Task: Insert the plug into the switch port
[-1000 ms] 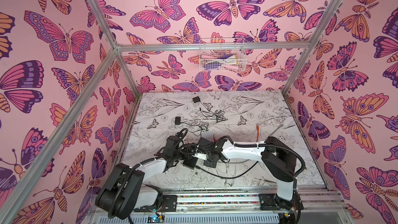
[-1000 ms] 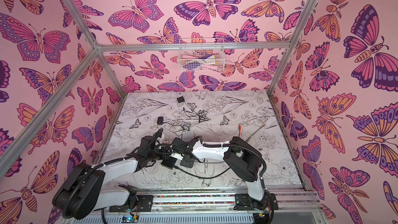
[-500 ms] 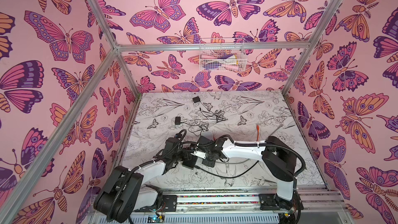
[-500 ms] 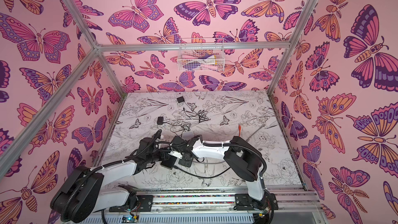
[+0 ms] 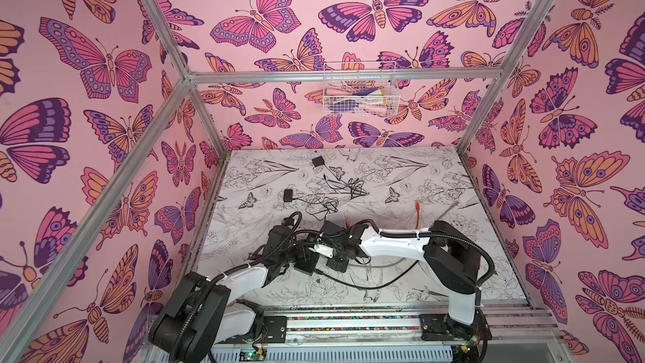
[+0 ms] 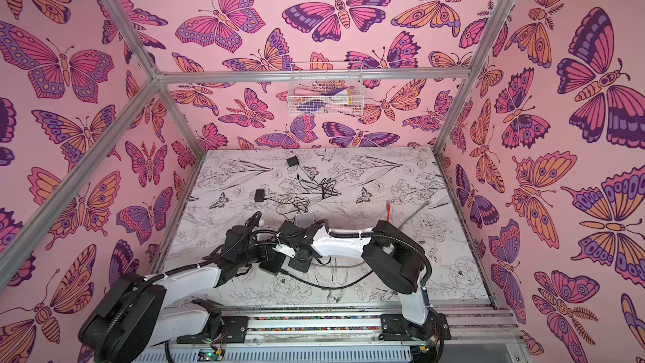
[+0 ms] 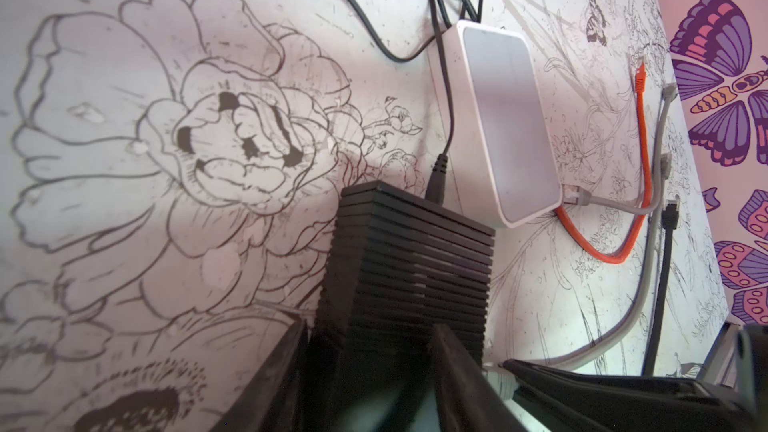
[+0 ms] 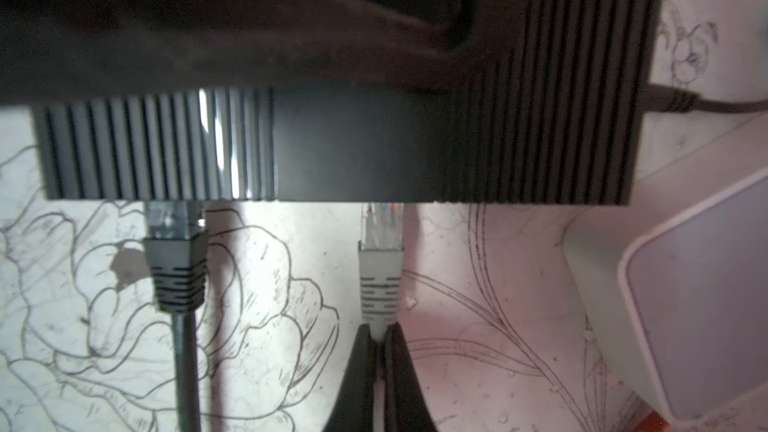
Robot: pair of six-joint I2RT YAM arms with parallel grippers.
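The black ribbed switch (image 7: pixel 407 251) sits between the fingers of my left gripper (image 7: pixel 370 351), which is shut on its sides. My right gripper (image 8: pixel 380 338) is shut on the cable just behind the grey plug (image 8: pixel 380 259). The plug's clear tip meets the port edge of the switch (image 8: pixel 353 147); how deep it sits is hidden. A black plug (image 8: pixel 176 259) stands in another port beside it. In both top views the left gripper (image 5: pixel 296 256) and the right gripper (image 5: pixel 328 249) meet low over the mat's near middle, the switch mostly hidden under them.
A white box (image 7: pixel 503 118) lies just beyond the switch, with a grey cable (image 7: pixel 582 197) plugged in and an orange cable (image 7: pixel 640 168) looping beside it. Two black adapters (image 5: pixel 317 161) (image 5: pixel 288 194) with tangled leads lie farther back. A wire basket (image 5: pixel 359 92) hangs on the back wall.
Both wrists have shifted slightly where they meet. Each gripper keeps its hold.
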